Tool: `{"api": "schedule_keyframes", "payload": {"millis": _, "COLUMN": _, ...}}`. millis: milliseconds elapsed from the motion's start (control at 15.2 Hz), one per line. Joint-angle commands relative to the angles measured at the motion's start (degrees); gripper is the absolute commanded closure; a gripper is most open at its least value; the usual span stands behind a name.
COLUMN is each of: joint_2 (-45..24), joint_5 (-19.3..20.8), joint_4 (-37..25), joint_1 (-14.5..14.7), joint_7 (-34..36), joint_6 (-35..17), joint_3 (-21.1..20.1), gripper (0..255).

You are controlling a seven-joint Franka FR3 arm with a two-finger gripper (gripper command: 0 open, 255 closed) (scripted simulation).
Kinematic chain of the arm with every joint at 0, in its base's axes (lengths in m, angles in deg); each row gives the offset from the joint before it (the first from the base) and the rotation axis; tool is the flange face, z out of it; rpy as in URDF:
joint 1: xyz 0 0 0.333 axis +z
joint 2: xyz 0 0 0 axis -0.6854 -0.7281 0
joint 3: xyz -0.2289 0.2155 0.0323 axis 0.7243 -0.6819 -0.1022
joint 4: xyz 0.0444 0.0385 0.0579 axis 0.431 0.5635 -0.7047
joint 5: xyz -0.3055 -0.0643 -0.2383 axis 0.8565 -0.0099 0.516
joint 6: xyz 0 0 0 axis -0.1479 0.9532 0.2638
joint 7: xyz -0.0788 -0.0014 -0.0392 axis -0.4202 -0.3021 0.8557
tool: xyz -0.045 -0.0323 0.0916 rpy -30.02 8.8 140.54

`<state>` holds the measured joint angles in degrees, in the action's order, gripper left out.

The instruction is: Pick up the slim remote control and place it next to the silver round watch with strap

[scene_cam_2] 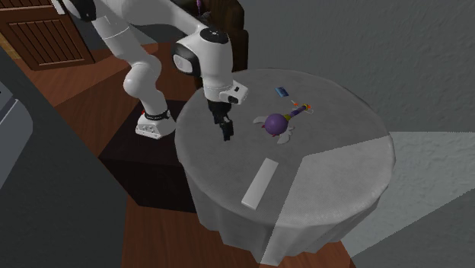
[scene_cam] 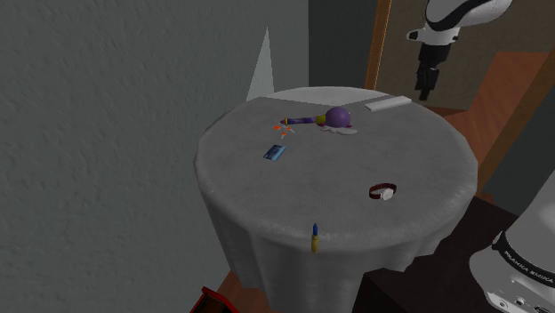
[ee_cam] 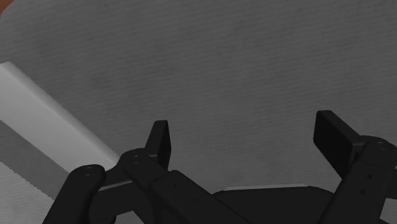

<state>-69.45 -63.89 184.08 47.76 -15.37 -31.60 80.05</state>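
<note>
Hanging over the round bench's [scene_cam: 267, 196] far edge in the shoulder view, the black fingers [scene_cam: 425, 89] hover just right of the pale slim remote [scene_cam: 387, 104], which lies flat there. The dark-strapped watch [scene_cam: 382, 191] sits well apart, toward the near side. A purple toy [scene_cam: 338, 117] lies near the remote. In the second exterior view, the fingers [scene_cam_2: 226, 135] hang above the cloth near the toy [scene_cam_2: 275, 122] and the remote [scene_cam_2: 259, 183], touching neither. In the wrist view, the fingers [ee_cam: 160, 137] stand spread apart, grasping nothing, with the remote [ee_cam: 44, 121] beside them.
</note>
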Motion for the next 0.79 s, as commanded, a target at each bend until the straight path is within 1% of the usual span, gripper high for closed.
{"api": "schedule_keyframes", "payload": {"millis": 0, "joint_2": -5.5, "joint_5": -2.8, "joint_4": -3.0, "joint_1": 1.1, "joint_7": -6.6, "joint_6": -2.1, "joint_3": 2.6, "gripper": 0}}
{"api": "schedule_keyframes", "payload": {"millis": 198, "joint_2": -14.0, "joint_5": -8.7, "joint_4": -8.4, "joint_1": 1.6, "joint_7": -16.5, "joint_6": -3.9, "joint_3": 5.3, "gripper": 0}}
{"api": "schedule_keyframes", "payload": {"millis": 330, "joint_2": -19.9, "joint_5": -13.3, "joint_4": -12.5, "joint_1": 0.8, "joint_7": -23.2, "joint_6": -4.3, "joint_3": 5.8, "gripper": 0}}
{"api": "schedule_keyframes", "payload": {"millis": 528, "joint_2": -28.5, "joint_5": -19.6, "joint_4": -19.4, "joint_1": -2.2, "joint_7": -32.2, "joint_6": -4.0, "joint_3": 4.8, "gripper": 0}}
{"api": "schedule_keyframes", "payload": {"millis": 726, "joint_2": -36.4, "joint_5": -24.4, "joint_4": -27.2, "joint_1": -6.1, "joint_7": -39.4, "joint_6": -2.9, "joint_3": 2.4, "gripper": 0}}
